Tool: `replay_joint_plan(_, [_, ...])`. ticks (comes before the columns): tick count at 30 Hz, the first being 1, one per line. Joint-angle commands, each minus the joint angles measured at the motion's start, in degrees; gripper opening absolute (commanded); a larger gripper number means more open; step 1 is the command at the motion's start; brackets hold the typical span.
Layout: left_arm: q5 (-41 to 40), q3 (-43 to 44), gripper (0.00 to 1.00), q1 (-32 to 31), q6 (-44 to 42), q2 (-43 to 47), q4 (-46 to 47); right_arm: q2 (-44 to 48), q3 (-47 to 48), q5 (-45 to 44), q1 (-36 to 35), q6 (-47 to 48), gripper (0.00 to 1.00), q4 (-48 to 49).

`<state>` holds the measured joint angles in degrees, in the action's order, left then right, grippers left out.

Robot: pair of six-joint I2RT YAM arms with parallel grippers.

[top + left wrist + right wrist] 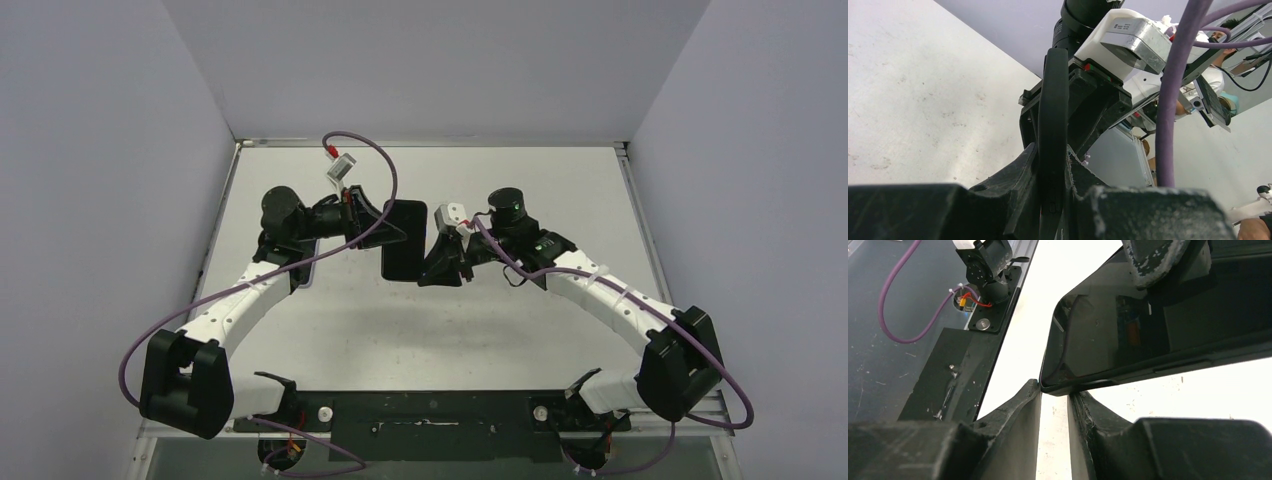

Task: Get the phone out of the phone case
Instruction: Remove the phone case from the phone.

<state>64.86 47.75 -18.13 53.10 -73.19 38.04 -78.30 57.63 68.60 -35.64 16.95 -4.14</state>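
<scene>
- The phone point(403, 240) is up in the air above the surface point(500, 340), between the two arms, and it sits inside its black case point(1198, 357)
- Its screen is dark and shiny
- The left gripper point(1052, 165) has its jaws squeezed tight on the phone's left side; from that wrist the phone shows edge-on
- The right gripper point(1054, 395) has its jaws almost closed, with only a thin gap, and they pinch one corner of the phone at their very tips
- A purple cable point(385, 170) loops over the left arm, near the top of the phone
</scene>
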Motion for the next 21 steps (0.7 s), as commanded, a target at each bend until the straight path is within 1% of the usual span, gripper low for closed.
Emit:
replay_joint_plan(1, [1.2,1.6,0.00,-2.2,8.6,0.5,5.2,-0.1,3.8,-6.8,-1.2,8.8,0.00,1.1])
replay_joint_plan(5, [2.2,1.6,0.00,-3.2,9.2,-0.2,4.4,-0.5,5.3,-10.3,-2.3,12.2,0.00,-0.6])
replay_joint_plan(9, [1.8,1.2,0.00,-3.7,8.4,-0.3,2.8,-0.8,6.3,-12.3,-2.5,12.7,0.00,-0.1])
replay_joint_plan(15, [2.2,1.0,0.00,-4.5,8.3,-0.3,2.3,0.8,3.1,-17.9,-2.5,9.8,0.00,7.8])
replay_joint_plan(18, [2.4,0.5,0.00,-4.5,8.5,0.0,2.1,1.2,2.3,-22.0,-2.4,8.4,0.00,10.2])
replay_joint_plan(21, [2.0,-0.9,0.00,-4.7,9.0,0.4,2.0,1.5,1.4,-25.9,-2.1,4.9,0.00,14.0])
